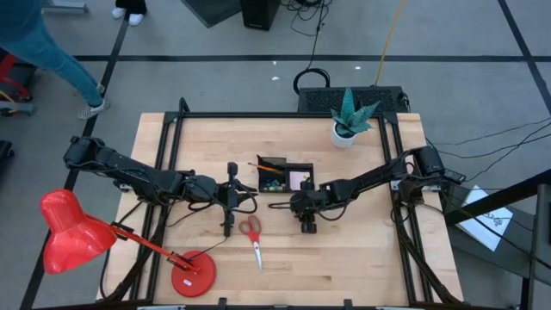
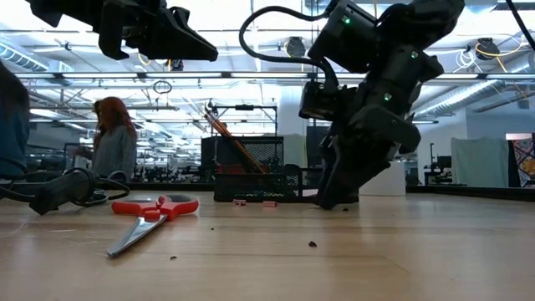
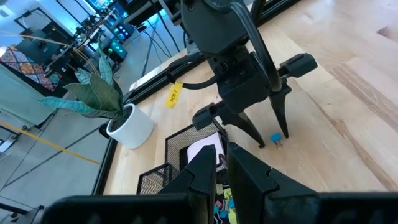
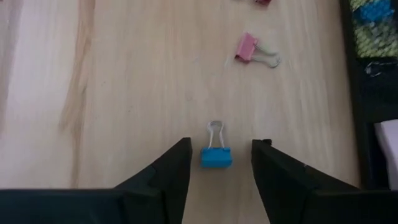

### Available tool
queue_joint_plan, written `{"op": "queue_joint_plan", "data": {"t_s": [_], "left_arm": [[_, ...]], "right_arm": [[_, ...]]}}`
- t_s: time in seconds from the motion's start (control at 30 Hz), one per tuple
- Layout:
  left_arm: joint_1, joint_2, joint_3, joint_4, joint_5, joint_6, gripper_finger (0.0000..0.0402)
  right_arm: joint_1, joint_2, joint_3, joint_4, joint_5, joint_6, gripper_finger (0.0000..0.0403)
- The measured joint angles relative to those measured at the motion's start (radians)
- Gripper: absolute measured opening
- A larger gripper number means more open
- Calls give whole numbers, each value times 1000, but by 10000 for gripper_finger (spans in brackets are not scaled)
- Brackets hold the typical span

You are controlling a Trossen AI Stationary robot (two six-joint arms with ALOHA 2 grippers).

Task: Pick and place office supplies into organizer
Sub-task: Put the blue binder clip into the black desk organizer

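Blue clip [image 4: 216, 156] between released right end effector [image 4: 220, 163] fingers | pink clip [image 4: 248, 47] near | left end effector [image 3: 222, 163] slightly open

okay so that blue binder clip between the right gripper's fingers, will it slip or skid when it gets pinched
The blue clip looks small and light, so an off-centre pinch by the open right gripper could skid it across the smooth table. Its thin wire handle probably pivots; the body seems a firmer hold.

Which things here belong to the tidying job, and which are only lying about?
Belong to the job:
- small blue binder clip
- pink binder clip
- red-handled scissors
- black mesh organizer

Only lying about:
- red desk lamp
- green plant in white pot
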Motion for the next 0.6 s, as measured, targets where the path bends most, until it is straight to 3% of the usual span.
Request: {"op": "queue_joint_plan", "data": {"t_s": [0.37,0.6], "left_arm": [[0,0,0,1,0,1,49],[0,0,0,1,0,1,49]], "right_arm": [[1,-1,0,-22,-23,-5,139],[1,-1,-1,-14,-33,-8,101]]}}
